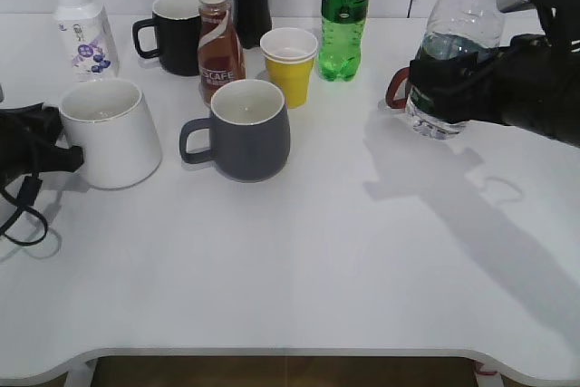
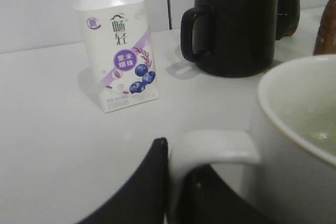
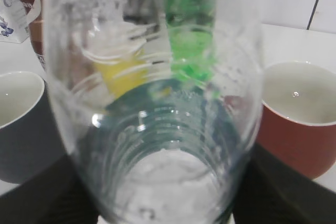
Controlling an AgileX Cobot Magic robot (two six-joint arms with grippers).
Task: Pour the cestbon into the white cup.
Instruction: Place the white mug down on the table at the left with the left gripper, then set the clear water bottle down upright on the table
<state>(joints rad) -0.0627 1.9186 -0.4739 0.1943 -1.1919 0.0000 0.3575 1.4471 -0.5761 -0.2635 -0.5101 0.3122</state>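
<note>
Clear ribbed cestbon (image 1: 450, 52) is sitting upright in the closed right jaws (image 1: 433, 88).
Left jaws (image 2: 173, 182) are pinching the white cup's (image 1: 111, 130) handle; a "NESCAFE" bottle (image 1: 219, 43) is standing behind, lettering partly hidden.

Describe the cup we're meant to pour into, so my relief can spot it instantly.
Look at the left edge of the table, where the left gripper grips a handle. That is the white cup, a large ceramic mug left of the grey mug. It is the only all-white mug; the yellow paper cup is white only inside, and the black mug sits farther back.
</note>
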